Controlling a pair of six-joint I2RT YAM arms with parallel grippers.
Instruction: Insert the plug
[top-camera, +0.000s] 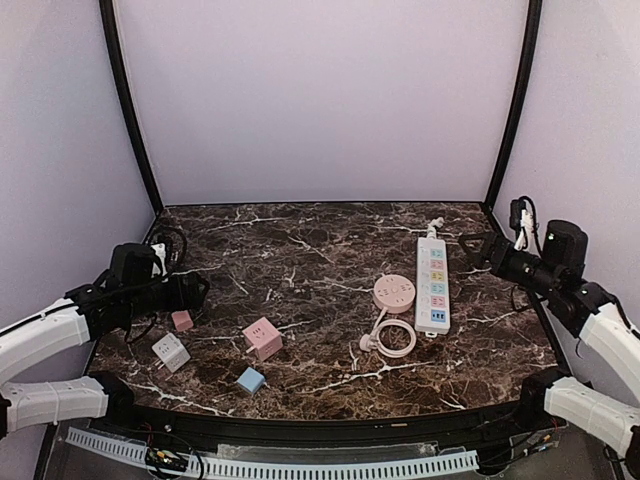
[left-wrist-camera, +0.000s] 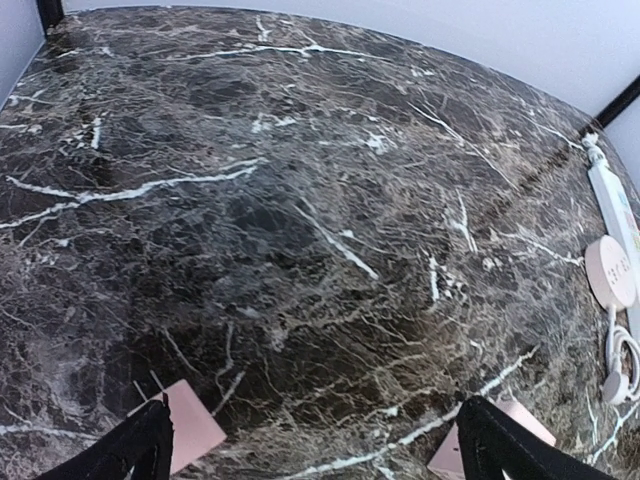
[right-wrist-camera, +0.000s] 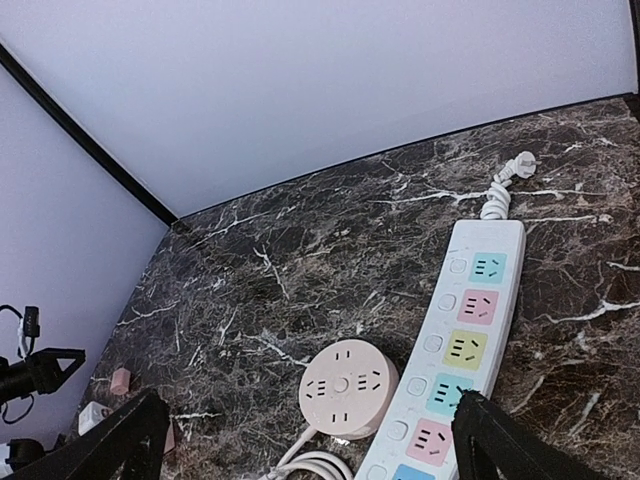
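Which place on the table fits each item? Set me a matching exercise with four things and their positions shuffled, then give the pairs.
Things:
1. long power strip
2. round pink socket
3. blue cube
4. white cube

Places:
A. closest to the near edge
B. farthest right, lying front to back
C. farthest left
D. just left of the strip

Pairs: 1-B, 2-D, 3-A, 4-C
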